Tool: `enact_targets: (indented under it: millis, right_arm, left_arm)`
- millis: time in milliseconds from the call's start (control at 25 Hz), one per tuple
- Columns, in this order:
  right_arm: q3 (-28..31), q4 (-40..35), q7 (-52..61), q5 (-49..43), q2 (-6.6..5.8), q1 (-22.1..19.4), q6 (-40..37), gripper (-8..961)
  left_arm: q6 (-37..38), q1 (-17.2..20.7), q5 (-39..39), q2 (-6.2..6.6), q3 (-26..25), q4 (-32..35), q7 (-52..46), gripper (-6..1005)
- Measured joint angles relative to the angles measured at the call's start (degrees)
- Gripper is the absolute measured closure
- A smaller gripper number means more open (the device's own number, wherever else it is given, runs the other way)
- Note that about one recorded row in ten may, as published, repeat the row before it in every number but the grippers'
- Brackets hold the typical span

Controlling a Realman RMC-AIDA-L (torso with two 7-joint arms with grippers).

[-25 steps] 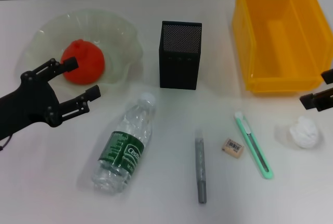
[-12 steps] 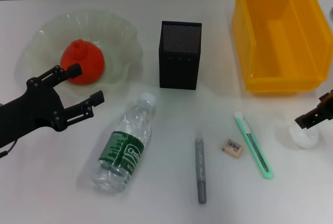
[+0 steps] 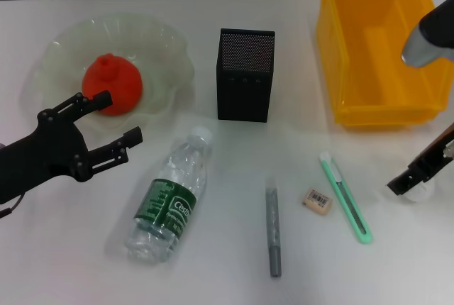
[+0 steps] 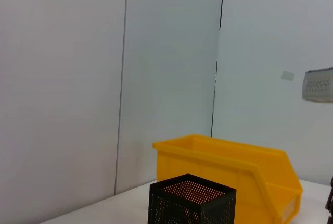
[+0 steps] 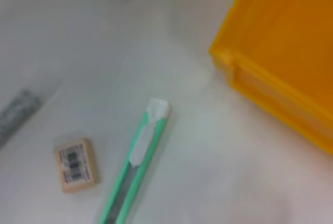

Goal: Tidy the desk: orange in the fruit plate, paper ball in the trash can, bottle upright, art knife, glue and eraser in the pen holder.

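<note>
Change: my right end effector (image 3: 410, 181) has dropped onto the crumpled whitish paper ball (image 3: 420, 190), now mostly hidden beneath it (grasp likely starting); fingers' spread I cannot tell.
Paper ball place: table (image 3: 234, 276), in front of the bright-yellow rectangular trash can (image 3: 376, 42).
Left end effector (image 3: 106, 122): wide open, empty, beside the red-orange round orange (image 3: 112, 84) resting in the pale-green scalloped fruit plate (image 3: 174, 57).
Clear plastic bottle (image 3: 169, 197): lying down, long axis diagonal, cap toward the black mesh pen holder (image 3: 245, 74).
</note>
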Motion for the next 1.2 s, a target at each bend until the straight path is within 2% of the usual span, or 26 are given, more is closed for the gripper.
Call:
enact_targets:
  millis: [160, 360, 520, 600, 640, 680, 800, 960, 1000, 1200]
  right_arm:
    - [-0.64, 2.23, 0.2, -0.75, 0.0, 0.83, 0.29, 144]
    - [-0.59, 0.11, 0.2, -0.19, 0.17, 0.58, 0.1, 313]
    - [0.24, -5.83, 0.32, 2.86, 0.16, -0.28, -2.77, 412]
    - [2.94, -12.85, 0.43, 5.71, 0.06, -1.14, -5.14, 455]
    - [2.94, -12.85, 0.43, 5.71, 0.06, -1.14, -5.14, 455]
    - [5.25, -17.81, 0.72, 6.24, 0.03, -1.69, -5.26, 455]
    - [7.34, -20.51, 1.03, 6.24, -0.05, -1.43, -2.65, 456]
    - [7.44, -18.73, 1.11, 5.68, -0.1, -0.62, 3.23, 456]
    - [7.32, -16.16, 1.19, 4.47, -0.1, 0.25, 6.86, 456]
    - [7.38, -10.75, 1.79, 2.49, -0.03, 1.95, 12.96, 440]
  left_arm:
    - [-0.14, 0.01, 0.0, 0.01, 0.0, 0.01, 0.04, 166]
    - [-0.33, 0.0, 0.0, 0.01, 0.0, 0.01, 0.16, 165]
    - [-0.49, 0.0, 0.0, 0.01, 0.0, -0.05, 0.63, 165]
    - [-0.27, 0.08, 0.0, 0.0, 0.0, -0.07, 0.68, 165]
    - [-0.27, 0.08, 0.0, 0.0, 0.0, -0.07, 0.68, 165]
    - [-0.21, 0.13, 0.0, 0.0, 0.0, -0.08, 0.69, 165]
    - [0.06, 0.16, -0.01, -0.08, 0.05, -0.08, 0.7, 165]
    - [0.28, 0.17, -0.01, -0.15, 0.55, -0.13, 0.7, 165]
    - [0.29, 0.18, 0.0, -0.14, 0.68, -0.39, 0.72, 165]
    - [0.6, 0.5, -0.05, -0.07, 0.7, -0.85, 0.79, 164]
